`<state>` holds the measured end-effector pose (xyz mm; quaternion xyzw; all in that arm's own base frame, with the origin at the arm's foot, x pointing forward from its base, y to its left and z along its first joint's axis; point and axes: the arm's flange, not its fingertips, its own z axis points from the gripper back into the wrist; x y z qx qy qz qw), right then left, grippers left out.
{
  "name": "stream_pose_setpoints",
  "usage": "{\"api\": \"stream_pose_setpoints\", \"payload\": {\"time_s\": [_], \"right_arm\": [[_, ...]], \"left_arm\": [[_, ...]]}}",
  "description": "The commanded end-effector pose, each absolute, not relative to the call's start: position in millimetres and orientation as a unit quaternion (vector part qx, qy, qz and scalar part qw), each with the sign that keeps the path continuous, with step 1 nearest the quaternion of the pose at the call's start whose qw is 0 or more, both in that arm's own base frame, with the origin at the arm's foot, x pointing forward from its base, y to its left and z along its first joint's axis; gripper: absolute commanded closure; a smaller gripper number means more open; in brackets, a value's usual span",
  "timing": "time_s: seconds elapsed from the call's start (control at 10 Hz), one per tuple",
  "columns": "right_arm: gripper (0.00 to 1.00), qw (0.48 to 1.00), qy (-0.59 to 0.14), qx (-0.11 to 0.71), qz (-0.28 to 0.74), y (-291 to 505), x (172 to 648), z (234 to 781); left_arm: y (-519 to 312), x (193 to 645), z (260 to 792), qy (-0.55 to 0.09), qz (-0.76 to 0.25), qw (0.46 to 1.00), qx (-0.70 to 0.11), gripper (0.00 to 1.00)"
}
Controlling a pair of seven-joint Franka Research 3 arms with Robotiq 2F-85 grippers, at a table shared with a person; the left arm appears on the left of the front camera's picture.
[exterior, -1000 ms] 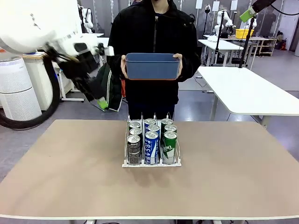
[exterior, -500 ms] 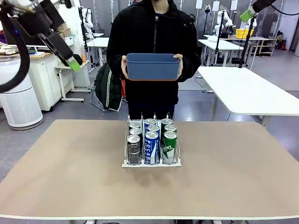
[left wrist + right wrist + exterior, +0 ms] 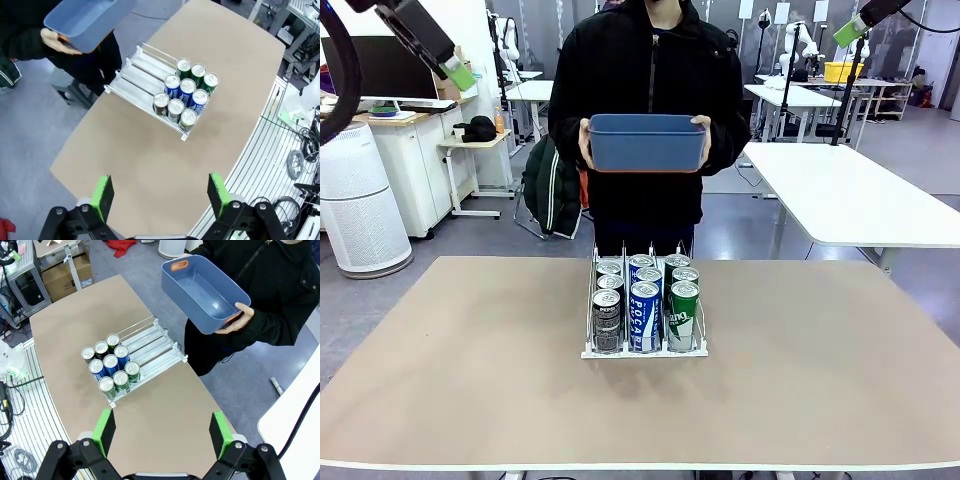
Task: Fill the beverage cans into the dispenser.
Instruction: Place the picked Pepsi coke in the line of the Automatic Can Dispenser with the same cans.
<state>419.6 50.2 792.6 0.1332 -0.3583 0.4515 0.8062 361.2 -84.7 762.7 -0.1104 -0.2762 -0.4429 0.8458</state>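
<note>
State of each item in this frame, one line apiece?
dispenser: on the table, all three lanes loaded at the front
beverage cans: nine, upright, three per lane
blue tub: empty, held by the person
left hand: open, empty, raised
right hand: open, empty, raised

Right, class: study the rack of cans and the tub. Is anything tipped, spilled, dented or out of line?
Nothing stands out. Nine beverage cans stand upright in three tidy rows at the front of the dispenser, which sits square on the table. The blue tub in the person's hands is empty. No spill or dent shows.
</note>
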Motion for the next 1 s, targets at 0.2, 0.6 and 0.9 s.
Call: {"api": "stream_pose_setpoints", "payload": {"time_s": [0.2,0.6,0.9], "right_arm": [[0.00,0.807,-0.356,0.138,0.450,51.0,418.7,792.1],[0.00,0.807,-0.356,0.138,0.450,51.0,418.7,792.1],[0.00,0.807,-0.356,0.138,0.450,51.0,418.7,792.1]], "left_arm": [[-86.5,364.1,774.1,-0.326,-0.461,0.817,-0.117,0.00],[-87.2,362.6,782.9,-0.329,-0.447,0.825,-0.107,0.00],[-87.2,362.6,782.9,-0.329,-0.447,0.825,-0.107,0.00]]}}
